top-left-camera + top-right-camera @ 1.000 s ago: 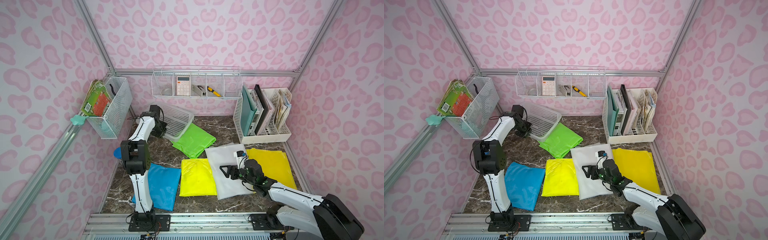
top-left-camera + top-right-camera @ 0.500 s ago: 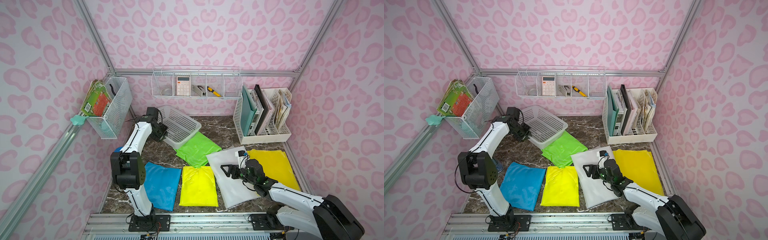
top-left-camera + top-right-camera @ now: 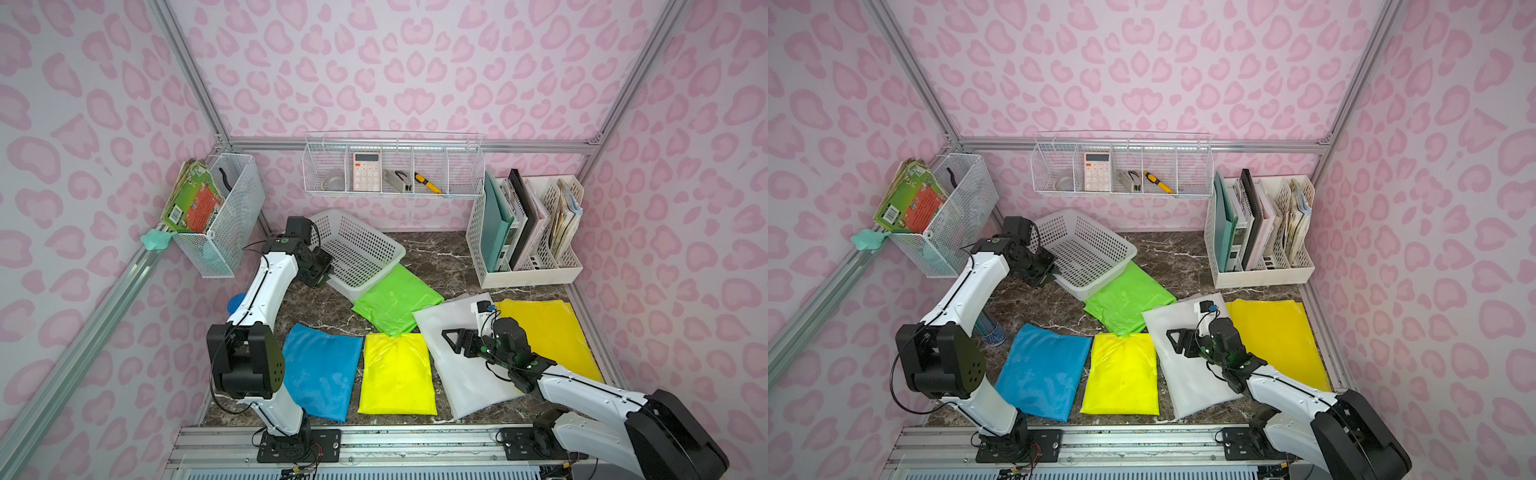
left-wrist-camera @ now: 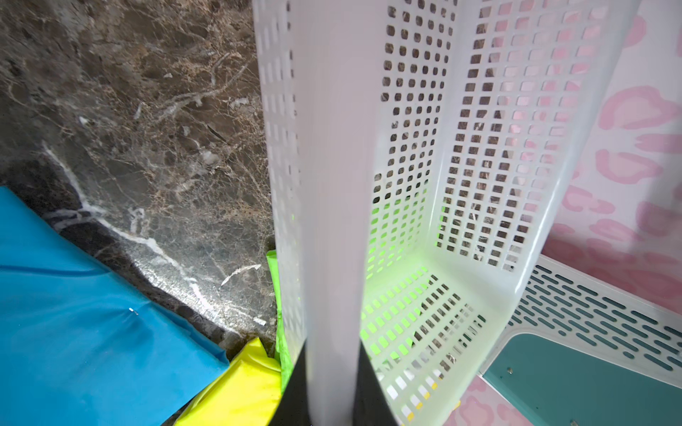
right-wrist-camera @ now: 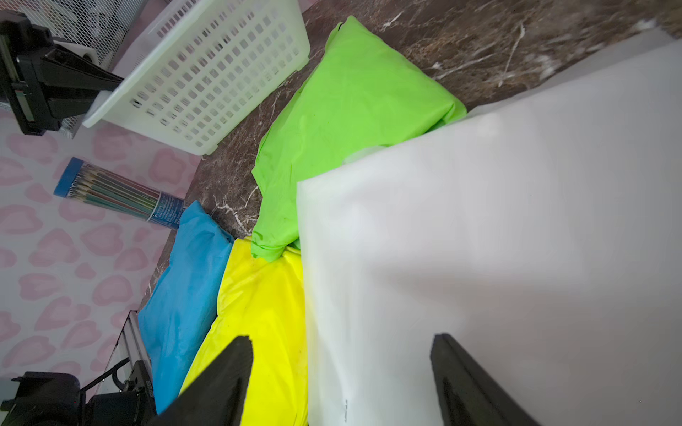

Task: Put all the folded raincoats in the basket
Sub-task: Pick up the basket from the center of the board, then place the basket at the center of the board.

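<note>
Now, spotter asks: where do the raincoats lie?

Me: All outside the basket (image 3: 361,249), flat on the table (image 3: 436,257). Green raincoat (image 3: 395,301) touches the basket's near corner. My left wrist view shows green through the basket's holes, so an edge sits beneath it. White raincoat (image 3: 461,382) lies farther out from the basket, touching the green. Blue raincoat (image 3: 320,370) and lemon raincoat (image 3: 395,374) lie at least as near the basket as the white, amber raincoat (image 3: 548,332) farther. Nothing inside it yet.

Spotter: Jaws?

Me: Left gripper (image 3: 327,272) is clamped on the basket's rim, and the basket looks tipped. Right gripper (image 3: 453,340) is spread wide and empty, hanging over the white raincoat. I take that one as mine to move.

Spotter: How will it handle?

Me: My guess is thin plastic film: light, limp, slick, with layers free to slide. No stiffness at all. Grabbed mid-panel, one layer would likely peel up and the fold would spill open. Best hold is the folded edge nearest the basket, jaws set across it, pinching every layer at once. Expect sag, and some drag over the green raincoat on the way in.
</note>
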Robot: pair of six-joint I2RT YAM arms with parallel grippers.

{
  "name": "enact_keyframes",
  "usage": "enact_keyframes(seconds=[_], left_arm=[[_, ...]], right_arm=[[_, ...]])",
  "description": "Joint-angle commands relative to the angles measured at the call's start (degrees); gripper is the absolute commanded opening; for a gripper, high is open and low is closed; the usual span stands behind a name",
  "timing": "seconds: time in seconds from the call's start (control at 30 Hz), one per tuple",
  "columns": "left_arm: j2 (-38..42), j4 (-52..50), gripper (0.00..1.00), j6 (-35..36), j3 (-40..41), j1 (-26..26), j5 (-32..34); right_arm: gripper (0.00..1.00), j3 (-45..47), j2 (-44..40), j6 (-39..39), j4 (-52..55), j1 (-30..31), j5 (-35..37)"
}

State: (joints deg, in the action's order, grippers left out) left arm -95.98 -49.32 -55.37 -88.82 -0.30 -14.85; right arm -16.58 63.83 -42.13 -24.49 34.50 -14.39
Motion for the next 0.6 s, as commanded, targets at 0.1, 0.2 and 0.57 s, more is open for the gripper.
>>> enact_keyframes(seconds=[0.1,0.2,0.57], left_arm=[[6.5,4.3,0.00,-2.0,4.6,-0.6,-4.1],[10.5,5.5,0.00,-3.2,9.4,-1.5,-6.2],[27.3,8.4,0.02,-10.0,26.1,-13.7,-4.1]], right_arm=[[0.79,-0.1,0.3,0.1,-1.0,0.1,-0.5],[0.79,-0.2,0.6,0.1,-1.0,0.1,-0.5],[0.80,-0.1,0.4,-0.2,-1.1,-0.1,-0.4]])
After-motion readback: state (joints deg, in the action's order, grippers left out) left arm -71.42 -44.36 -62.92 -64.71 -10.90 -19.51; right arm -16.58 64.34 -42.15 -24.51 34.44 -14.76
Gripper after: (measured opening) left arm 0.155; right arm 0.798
